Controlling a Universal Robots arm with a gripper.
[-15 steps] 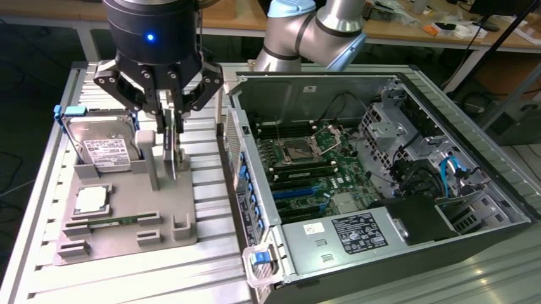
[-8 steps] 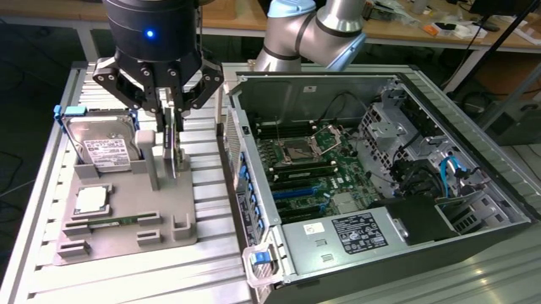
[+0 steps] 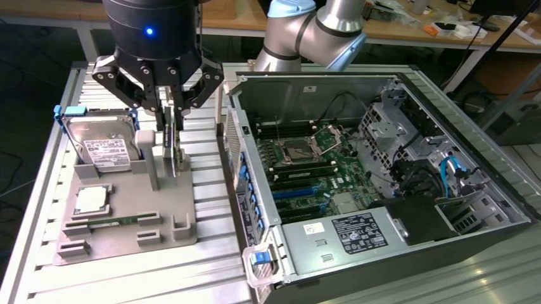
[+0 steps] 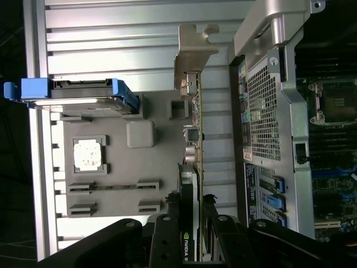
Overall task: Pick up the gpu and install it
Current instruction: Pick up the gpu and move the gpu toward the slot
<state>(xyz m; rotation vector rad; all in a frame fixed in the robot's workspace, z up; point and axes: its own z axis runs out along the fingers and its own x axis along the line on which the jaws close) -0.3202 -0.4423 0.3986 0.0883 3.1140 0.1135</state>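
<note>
Fingers (image 4: 166,231) of the gripper (image 3: 171,120) are seen closed on the gpu (image 3: 175,152), one pressed to either face of the card, which is held upright on edge. The gpu is positioned over the grey holder tray (image 3: 127,244), just beside the hard drive (image 3: 101,142) in its blue frame; whether its lower edge touches the tray cannot be told. A processor chip (image 3: 90,199) and a RAM stick (image 3: 118,221) are seated in the tray. The open computer case (image 3: 381,190) is placed on the ribbed surface (image 3: 211,266), to the exterior view's right of the tray.
</note>
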